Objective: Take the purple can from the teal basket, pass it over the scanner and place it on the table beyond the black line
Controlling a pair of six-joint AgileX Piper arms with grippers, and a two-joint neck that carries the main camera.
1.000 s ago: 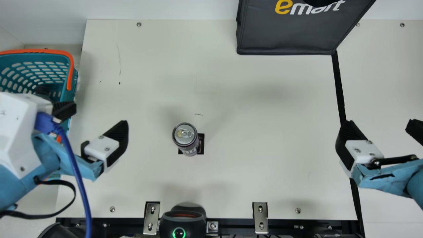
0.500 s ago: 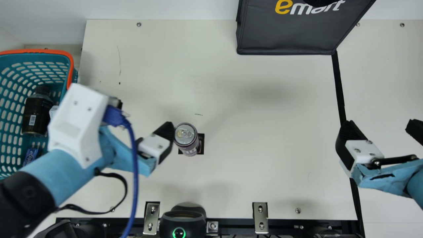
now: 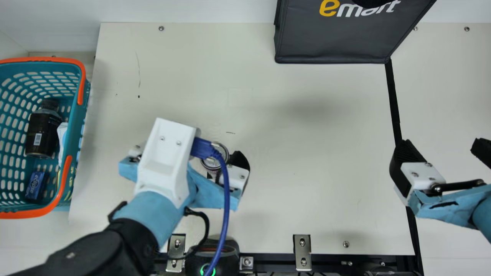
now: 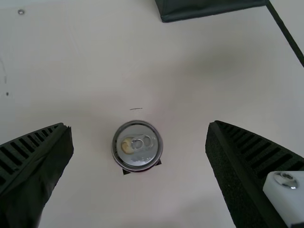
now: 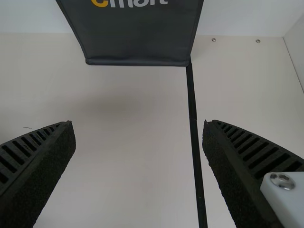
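1. A pale wall [image 3: 191, 9] backed the cream table [image 3: 307, 191].
2. The basket [image 3: 74, 126] stood beside it.
3. The left gripper [image 4: 139, 126], spread wide, had swung from there over the can [image 4: 137, 154], grasp likely next; the right gripper [image 5: 137, 123] gaped near the black line [image 3: 393, 96].
4. The can stood upright on the table, short of the line.

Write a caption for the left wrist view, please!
The open, black ribbed left gripper frames a round purple metal can with a silver top.
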